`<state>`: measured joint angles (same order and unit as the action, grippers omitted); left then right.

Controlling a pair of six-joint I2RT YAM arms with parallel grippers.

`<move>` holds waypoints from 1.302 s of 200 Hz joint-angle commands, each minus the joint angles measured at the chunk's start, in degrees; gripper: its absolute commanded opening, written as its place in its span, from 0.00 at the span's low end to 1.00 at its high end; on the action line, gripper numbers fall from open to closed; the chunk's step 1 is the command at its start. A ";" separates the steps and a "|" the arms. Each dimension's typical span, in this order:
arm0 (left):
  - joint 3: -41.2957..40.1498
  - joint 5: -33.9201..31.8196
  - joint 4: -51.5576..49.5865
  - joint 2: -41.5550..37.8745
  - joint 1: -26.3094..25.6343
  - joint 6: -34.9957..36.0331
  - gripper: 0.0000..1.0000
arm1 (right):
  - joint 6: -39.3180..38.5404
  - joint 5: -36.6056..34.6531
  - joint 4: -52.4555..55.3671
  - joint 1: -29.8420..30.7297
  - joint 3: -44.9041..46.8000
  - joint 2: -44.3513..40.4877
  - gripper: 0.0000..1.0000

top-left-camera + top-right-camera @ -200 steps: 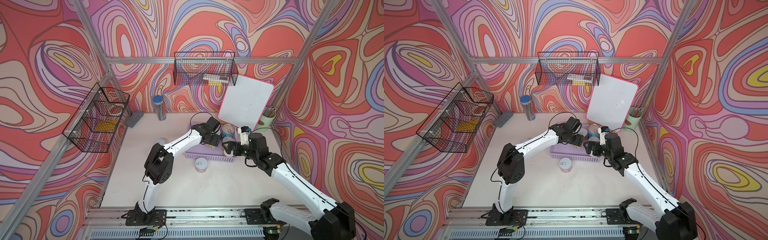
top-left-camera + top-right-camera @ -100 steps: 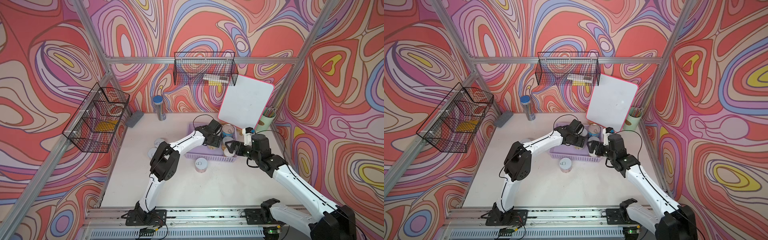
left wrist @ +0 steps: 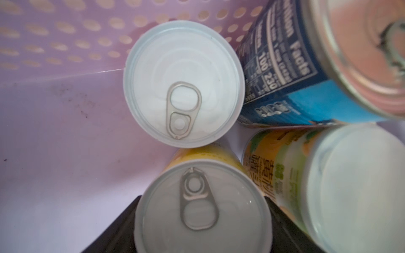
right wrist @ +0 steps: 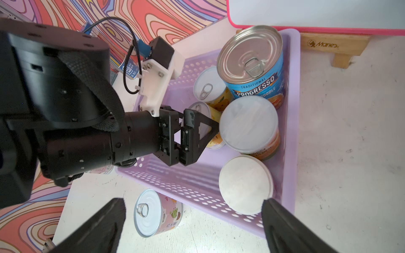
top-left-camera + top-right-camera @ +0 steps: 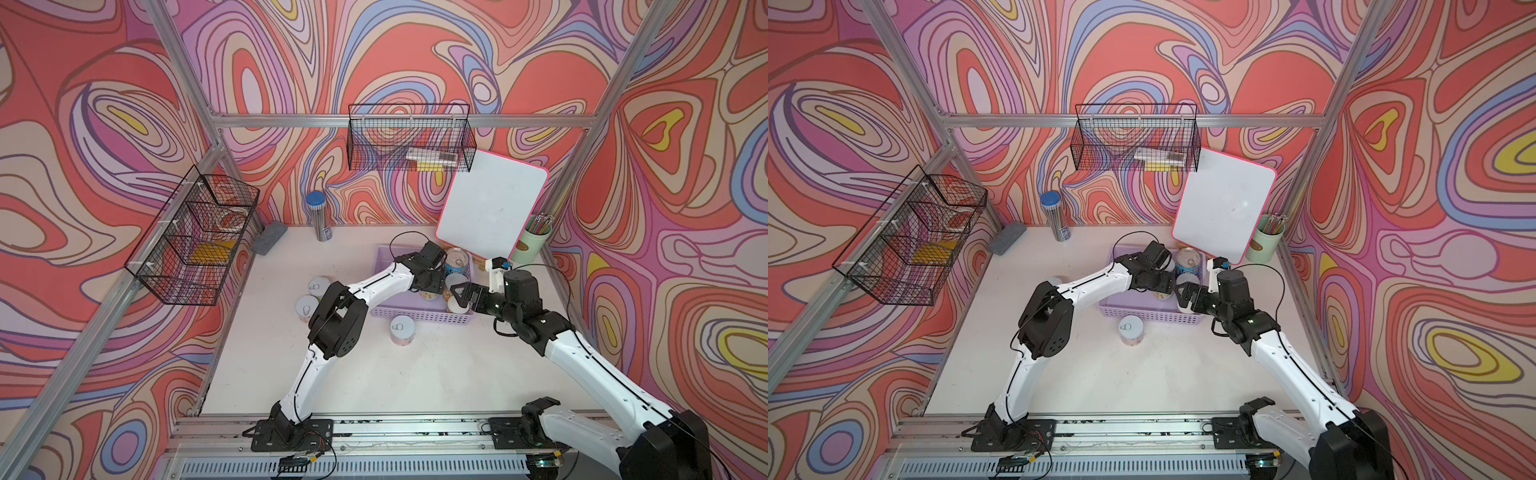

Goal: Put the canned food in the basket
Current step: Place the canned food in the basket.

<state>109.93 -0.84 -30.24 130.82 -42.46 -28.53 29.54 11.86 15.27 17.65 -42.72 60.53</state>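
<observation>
The left end effector (image 3: 202, 221) is clamped on a yellow-labelled can (image 3: 198, 197) inside the lavender basket (image 4: 292, 122), apparently setting it beside four tins (image 4: 248, 122) standing there. The right end effector (image 4: 192, 201) hangs spread and empty over the basket's near corner, probably keeping clear. That puts five in the basket and three on the tabletop (image 5: 374, 374): one pink can (image 4: 157, 212) just in front, and a pair of cans (image 5: 307, 308) near its left end.

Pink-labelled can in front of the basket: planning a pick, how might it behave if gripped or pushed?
Short, wide and upright, the pink-labelled can probably slides rather than tips. Its smooth round wall may slip. Unopened lid: likely heavy.
</observation>
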 commanded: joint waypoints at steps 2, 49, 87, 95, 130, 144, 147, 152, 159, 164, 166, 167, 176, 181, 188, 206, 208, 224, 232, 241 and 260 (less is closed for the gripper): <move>2.83 0.84 3.69 0.98 -0.35 -1.17 0.58 | 0.22 0.77 -1.20 -0.34 0.88 -0.24 0.98; 4.21 1.94 3.28 2.47 -0.35 -1.57 0.68 | 0.11 0.69 -1.30 -0.41 1.23 -0.11 0.98; 5.19 2.85 2.73 3.21 -0.35 -1.65 0.79 | -0.11 0.50 -1.12 -0.42 1.49 -0.11 0.98; 5.23 2.89 2.67 3.29 -0.35 -1.70 0.81 | -0.23 0.43 -1.12 -0.42 1.51 -0.11 0.98; 5.21 2.92 2.30 3.21 -0.35 -1.82 0.88 | -0.34 0.46 -1.20 -0.42 1.59 0.18 0.98; 5.21 2.89 2.30 3.21 -0.35 -1.87 0.90 | -0.43 0.49 -1.23 -0.42 1.59 0.30 0.98; 5.21 2.94 2.29 3.14 -0.35 -1.86 0.90 | -0.45 0.45 -1.21 -0.42 1.59 0.31 0.98; 5.20 3.00 2.34 3.21 -0.35 -1.94 0.90 | -0.54 0.46 -1.20 -0.42 1.58 0.29 0.98; 5.26 3.08 2.37 3.13 -0.35 -1.94 0.90 | -0.64 0.47 -1.20 -0.42 1.63 0.33 0.98; 5.21 3.05 2.30 3.12 -0.35 -1.95 0.90 | -0.54 0.48 -1.12 -0.42 1.66 0.29 0.98; 5.25 3.06 2.29 3.12 -0.35 -1.89 0.90 | -0.58 0.45 -1.12 -0.42 1.63 0.29 0.98; 5.23 3.05 2.29 3.12 -0.35 -1.93 0.90 | -0.56 0.45 -1.12 -0.42 1.65 0.24 0.98; 5.21 3.04 2.25 3.08 -0.35 -2.04 0.90 | -0.62 0.49 -1.05 -0.42 1.67 0.24 0.98; 5.21 3.12 2.26 3.04 -0.35 -2.03 0.90 | -0.62 0.43 -0.99 -0.42 1.63 0.20 0.98; 5.12 3.14 2.17 2.96 -0.35 -2.12 0.89 | -0.71 0.30 -0.86 -0.42 1.67 0.16 0.98; 4.87 3.21 2.20 2.55 -0.35 -2.31 0.85 | -0.92 0.23 -0.85 -0.42 1.67 0.28 0.98; 4.82 3.23 2.24 2.52 -0.35 -2.31 0.85 | -0.90 0.26 -0.81 -0.42 1.67 0.29 0.98; 4.68 3.05 2.17 2.33 -0.35 -2.22 0.85 | -0.89 0.43 -0.77 -0.42 1.49 0.64 0.98; 4.60 3.04 2.19 2.33 -0.35 -2.23 0.85 | -0.89 0.58 -0.85 -0.42 1.41 0.80 0.98; 4.59 3.11 2.18 2.31 -0.35 -2.31 0.85 | -0.89 0.74 -0.85 -0.42 1.31 0.95 0.98; 4.20 3.55 2.70 2.16 -0.35 -2.54 0.83 | -0.91 0.97 -0.94 -0.42 1.19 1.12 0.98</move>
<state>113.51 0.51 -29.91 132.99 -42.35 -30.30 29.39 12.14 14.61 17.65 -41.98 61.17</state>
